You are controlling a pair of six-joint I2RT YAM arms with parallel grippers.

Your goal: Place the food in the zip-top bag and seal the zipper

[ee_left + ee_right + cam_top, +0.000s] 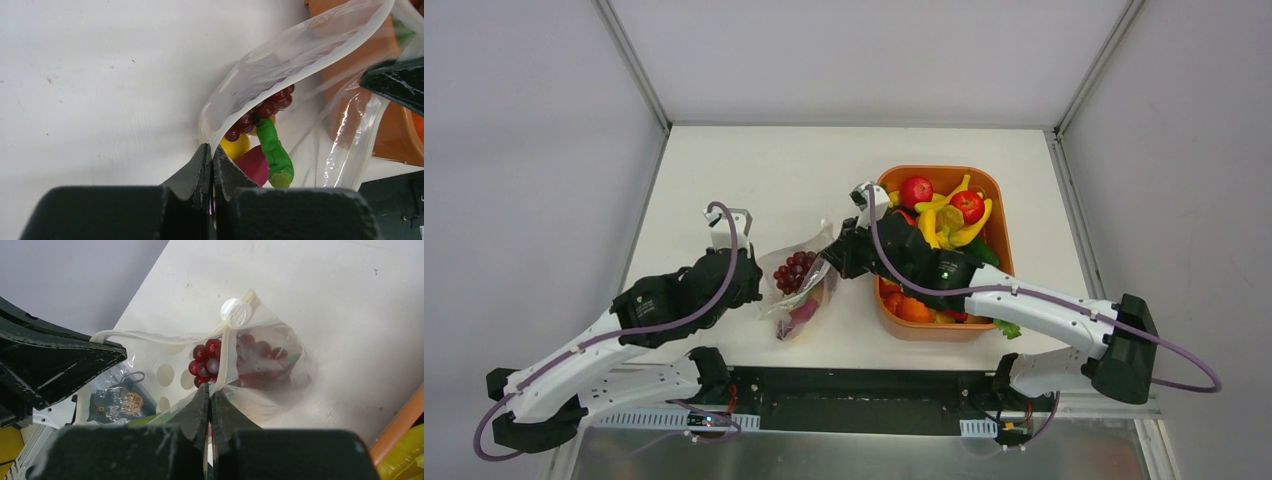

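Between the left gripper's (pixel 211 161) matte black fingers (pixel 196 175), which are pressed together tip to tip, a thin fold of clear film is pinched: one lip of the zip-top bag (pixel 295 52). The right gripper (pixel 210 401) is clamped in the same way on the opposite lip, its wedge-shaped fingers (pixel 194 411) meeting on a whitish ridged strip, the zipper (pixel 160 338). That strip curves up from the pinch to a round white slider (pixel 235 312) at the bag's corner.

Held by the two grips, the mouth gapes open and the glossy film bows and wrinkles, printed with pale round dots (pixel 165 374). Inside, a knobbly cluster of dark red-purple grapes (pixel 265 107) sits highest. Below it lie a smooth yellow lemon (pixel 235 146), a rounded pink-red piece (pixel 252 165) and a bent green piece (pixel 275 152) with a lumpy skin, all shiny plastic.

Seen from above, the bag hangs between the arms over the white table (pixel 754 170), just left of the orange tray (pixel 996 185). Whether its bottom rests on the table cannot be told. The rounded rectangular tray holds a heap of more food, including red apples (pixel 915 190) and curved yellow bananas (pixel 944 228).
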